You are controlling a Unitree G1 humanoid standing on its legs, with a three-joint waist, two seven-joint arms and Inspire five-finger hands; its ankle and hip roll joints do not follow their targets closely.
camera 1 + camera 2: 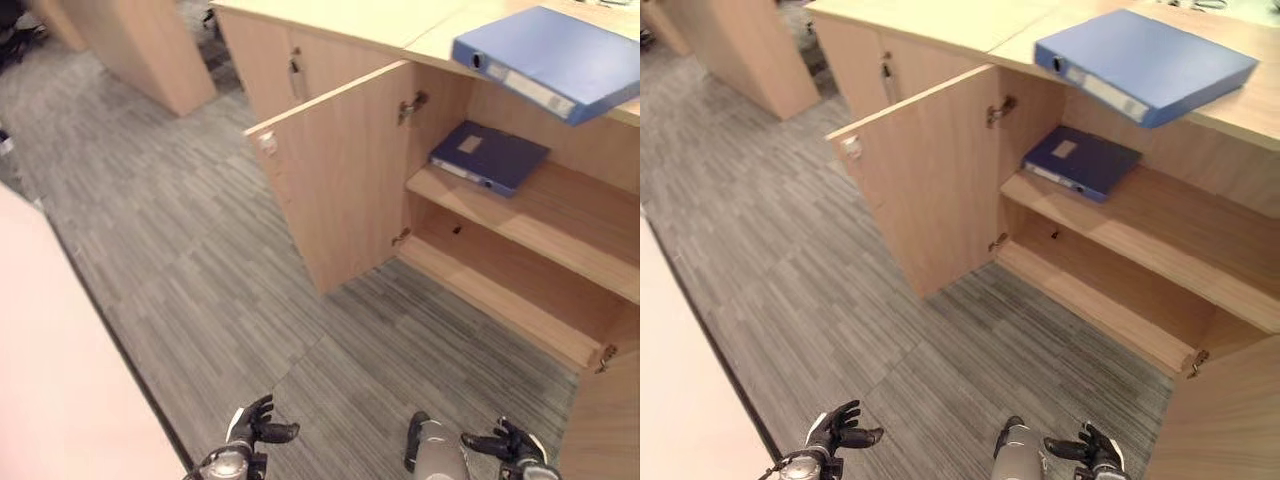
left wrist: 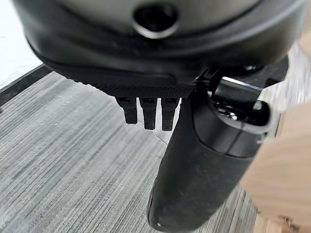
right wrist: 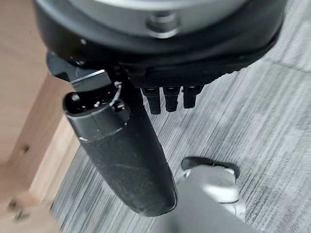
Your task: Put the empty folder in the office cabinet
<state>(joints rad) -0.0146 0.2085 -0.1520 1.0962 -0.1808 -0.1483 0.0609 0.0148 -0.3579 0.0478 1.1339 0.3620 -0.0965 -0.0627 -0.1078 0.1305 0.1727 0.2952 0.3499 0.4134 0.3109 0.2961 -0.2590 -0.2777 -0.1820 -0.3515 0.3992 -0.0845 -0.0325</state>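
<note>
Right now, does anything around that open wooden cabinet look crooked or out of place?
Yes. The light blue ring binder on the cabinet's wooden top lies askew, one corner jutting past the front edge above the open compartment. The dark blue folder on the upper shelf sits roughly straight. Both robot hands hang low and hold nothing.

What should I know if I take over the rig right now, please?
Left hand: open, holding nothing, low over the carpet.
Right hand: open, holding nothing, low near the cabinet's right side.
Cabinet: left door swung open; a dark blue folder lies flat on the upper shelf.
A lighter blue folder lies on the cabinet top, overhanging its front edge.
Done: door open, one folder on the shelf.
Left: I cannot tell which folder is the empty one; if it is the one on top, it is not yet picked up.
</note>
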